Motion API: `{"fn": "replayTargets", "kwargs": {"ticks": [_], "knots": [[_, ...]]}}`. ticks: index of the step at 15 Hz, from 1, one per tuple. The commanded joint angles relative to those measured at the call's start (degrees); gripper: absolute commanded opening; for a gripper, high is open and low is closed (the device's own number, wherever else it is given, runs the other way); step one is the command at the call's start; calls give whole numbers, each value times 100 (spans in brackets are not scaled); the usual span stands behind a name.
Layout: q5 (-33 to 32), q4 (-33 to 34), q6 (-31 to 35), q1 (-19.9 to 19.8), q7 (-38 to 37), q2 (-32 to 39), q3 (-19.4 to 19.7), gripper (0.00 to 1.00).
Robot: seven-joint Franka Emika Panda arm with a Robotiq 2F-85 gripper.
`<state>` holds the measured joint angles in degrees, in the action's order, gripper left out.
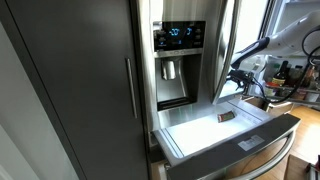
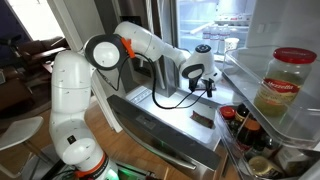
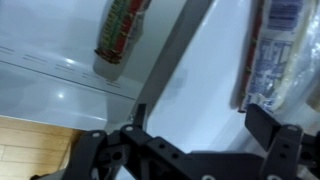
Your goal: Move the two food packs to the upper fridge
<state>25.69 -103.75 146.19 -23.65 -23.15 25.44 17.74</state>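
The black two-finger gripper (image 2: 205, 87) hangs over the fridge compartment's floor, behind the wide steel pull-out drawer (image 2: 150, 122), its jaws spread wide and empty. A small dark brown flat pack (image 2: 203, 118) lies on the drawer's white floor. The next move is probably to shift back over the drawer, straddle the pack's narrow sides, and close low against the drawer floor.

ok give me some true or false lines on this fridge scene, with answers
1. The pull-out drawer is open. True.
2. The gripper holds the dark pack. False: the pack lies on the drawer floor, and the gripper is open and empty over the fridge compartment's floor.
3. The jar on the door shelf has a red lid. True.
4. The dispenser panel display is dark. False: it glows blue.
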Motion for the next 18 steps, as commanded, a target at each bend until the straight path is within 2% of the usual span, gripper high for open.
{"fn": "replayTargets", "kwargs": {"ticks": [1,6,10,12,13,16,18], "knots": [[-228,-613,-720,-20,-122,-428,171,100],[-266,-1041,-1339,-53,58,-596,284,100],[-538,-1152,-1384,-51,154,-353,350,100],[-604,-1203,-1221,-52,212,-208,357,100],[-601,-1241,-931,-49,330,-106,334,100],[-319,-1228,-382,-205,833,223,139,100],[-152,-1156,-368,-318,1001,445,-6,100]]}}
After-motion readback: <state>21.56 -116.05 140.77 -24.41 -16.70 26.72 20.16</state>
